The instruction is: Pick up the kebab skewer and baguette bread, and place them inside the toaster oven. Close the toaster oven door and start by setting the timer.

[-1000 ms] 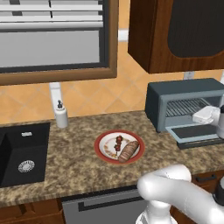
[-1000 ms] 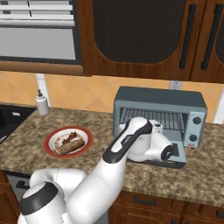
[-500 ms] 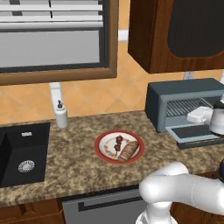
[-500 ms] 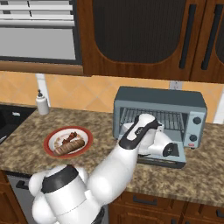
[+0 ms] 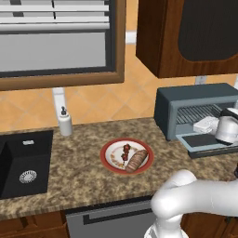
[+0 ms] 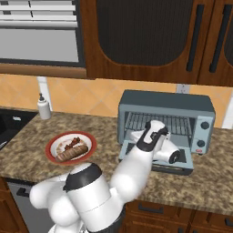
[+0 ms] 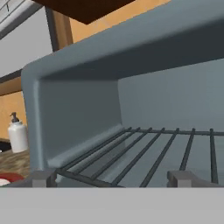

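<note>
Landmark: we take the toaster oven [image 6: 166, 117] as our reference; it sits on the granite counter [image 5: 83, 172] below the dark wooden wall cabinet [image 6: 136, 36].
Toaster oven door: we see the toaster oven door [image 5: 207, 143] dropped flat in front of the oven, dark glass facing up.
Rack: we see the wire rack [image 7: 148, 153] inside the oven, bare.
Gripper: we find the gripper [image 7: 111, 180] at the oven's mouth, just above the lowered door, looking into the cavity; its two fingertips [image 7: 43, 178] stand spread wide apart with nothing between them, and we see nothing in its hold.
Plate: we note a red-rimmed plate [image 5: 108, 149] on the counter, well to the left of the oven.
Kebab skewer: we see the kebab skewer [image 5: 125, 153] lying on the plate, on the side away from the oven.
Baguette bread: we see the baguette bread [image 5: 137, 160] on the same plate, just beside the skewer, on the side nearer the oven.
Other: we log a white soap bottle [image 5: 65, 122] further left of the oven against the wall, and a black sink [image 5: 23, 162] beyond it.
</note>
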Controlling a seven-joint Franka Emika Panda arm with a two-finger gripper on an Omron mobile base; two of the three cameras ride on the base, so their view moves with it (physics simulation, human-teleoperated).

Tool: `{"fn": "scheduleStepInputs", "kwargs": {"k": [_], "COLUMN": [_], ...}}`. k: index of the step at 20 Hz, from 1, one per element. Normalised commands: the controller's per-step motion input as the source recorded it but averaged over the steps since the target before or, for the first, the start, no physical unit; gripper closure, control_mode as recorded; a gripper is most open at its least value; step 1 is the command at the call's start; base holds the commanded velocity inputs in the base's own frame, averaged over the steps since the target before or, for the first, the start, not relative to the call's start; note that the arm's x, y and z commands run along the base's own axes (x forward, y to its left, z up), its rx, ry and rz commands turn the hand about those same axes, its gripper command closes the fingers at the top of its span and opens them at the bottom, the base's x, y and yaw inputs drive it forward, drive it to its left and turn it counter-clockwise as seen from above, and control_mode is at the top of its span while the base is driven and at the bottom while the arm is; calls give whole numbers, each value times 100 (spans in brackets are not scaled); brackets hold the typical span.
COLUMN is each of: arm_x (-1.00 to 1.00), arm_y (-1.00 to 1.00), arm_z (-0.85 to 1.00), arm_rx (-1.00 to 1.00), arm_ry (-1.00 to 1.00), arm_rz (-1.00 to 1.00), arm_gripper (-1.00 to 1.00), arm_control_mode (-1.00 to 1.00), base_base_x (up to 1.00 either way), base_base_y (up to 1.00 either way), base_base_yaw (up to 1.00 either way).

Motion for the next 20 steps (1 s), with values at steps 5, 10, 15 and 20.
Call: {"fn": "scheduleStepInputs", "kwargs": {"k": [5, 10, 15, 20], "arm_x": [24, 9, -24, -79], "arm_y": [-13, -20, -30, -24], "arm_z": [-31, -35, -57, -60], "arm_rx": [0, -1, -4, -4], "arm_ry": [0, 6, 25, 29], "arm_rz": [0, 0, 0, 0], "arm_gripper": [-100, -100, -100, -100], "arm_control_mode": [-100, -100, -100, -100], "base_base_x": [0, 0, 0, 0], "base_base_y": [0, 0, 0, 0], "base_base_yaw": [0, 0, 0, 0]}}
